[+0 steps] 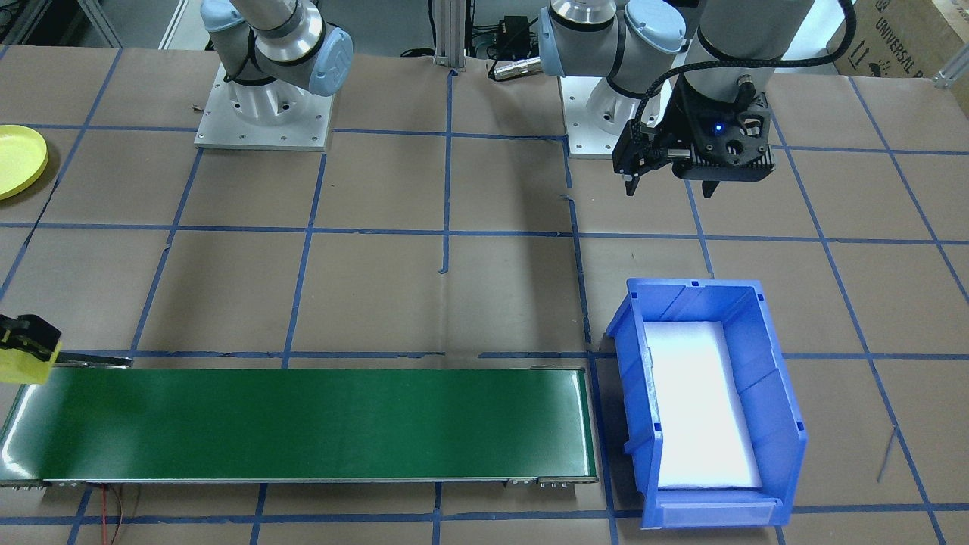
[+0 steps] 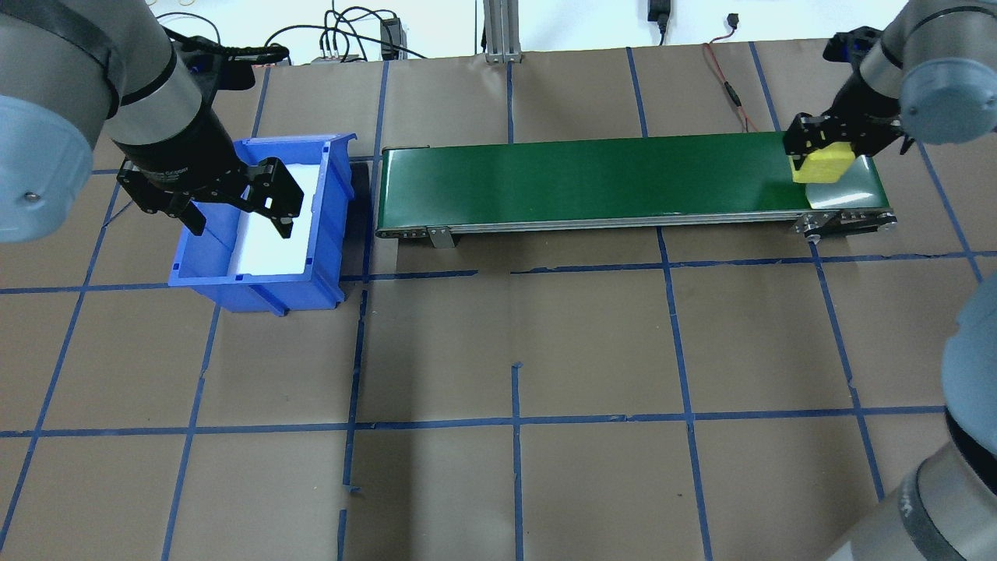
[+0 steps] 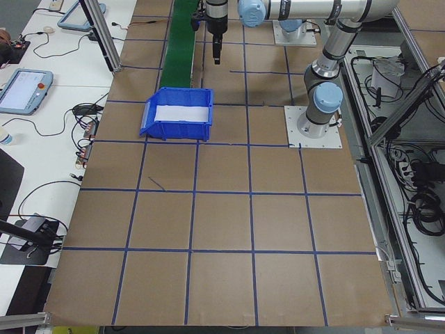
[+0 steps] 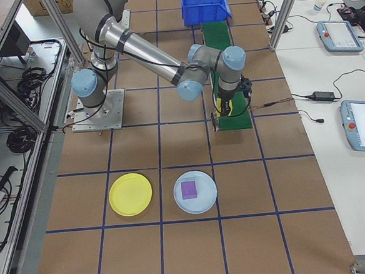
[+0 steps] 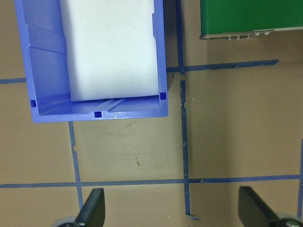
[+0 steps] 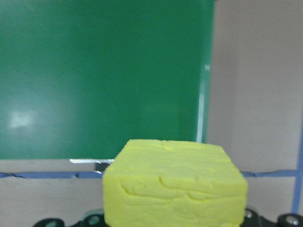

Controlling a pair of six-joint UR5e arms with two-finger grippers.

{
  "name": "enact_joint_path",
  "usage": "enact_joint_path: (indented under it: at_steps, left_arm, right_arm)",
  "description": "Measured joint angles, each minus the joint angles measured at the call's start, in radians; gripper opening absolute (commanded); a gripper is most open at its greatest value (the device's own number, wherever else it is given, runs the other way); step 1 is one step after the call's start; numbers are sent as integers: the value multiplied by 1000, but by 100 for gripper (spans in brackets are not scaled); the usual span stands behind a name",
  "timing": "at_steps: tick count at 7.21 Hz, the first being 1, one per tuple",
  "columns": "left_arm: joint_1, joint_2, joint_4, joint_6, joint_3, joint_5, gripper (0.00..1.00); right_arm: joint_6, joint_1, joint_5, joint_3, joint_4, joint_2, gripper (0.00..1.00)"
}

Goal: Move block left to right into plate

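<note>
While my right gripper [image 2: 824, 160] grips the yellow block [image 2: 818, 165] above the end of the green conveyor belt [image 2: 623, 181], my left gripper [image 2: 237, 222] hangs wide open and empty over the table beside the blue bin [image 2: 331, 226]. Well apart lies the yellow plate [image 4: 131, 194], beside a pale blue plate [image 4: 195, 192].

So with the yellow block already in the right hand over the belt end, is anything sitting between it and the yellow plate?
Nothing visible blocks the way. The right hand holds the yellow block above the conveyor belt end, and the table between there and the yellow plate is bare paper. The pale blue plate with the purple block lies beside it, not across the path.
</note>
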Motion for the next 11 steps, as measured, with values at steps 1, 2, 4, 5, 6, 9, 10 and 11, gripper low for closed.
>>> enact_joint_path:
  at_steps: [1,2,4,5,6,9,10,11]
  left_arm:
    - [-1,0,0,0,1,-1,100]
    - [-2,0,0,0,0,0,100]
    - [-2,0,0,0,-1,1,100]
    - [-3,0,-1,0,-2,0,100]
    - [-4,0,-1,0,-2,0,100]
    - [-6,1,-1,-1,-2,-1,100]
    - [-6,1,-1,0,-2,0,100]
    - [-6,1,-1,0,-2,0,100]
  right_arm:
    - [-129,-119,-12,28,8,-21,40]
    - [-242,-252,-23,69,10,-32,41]
    - [-425,-516,-48,163,9,-52,43]
    - [-495,-638,-52,197,9,-57,43]
    - [-547,-747,-56,230,7,-60,43]
    - [-637,-934,-61,314,-71,-60,100]
    - [-646,-950,-57,333,-98,-60,100]
    - [-649,-956,-52,344,-112,-61,100]
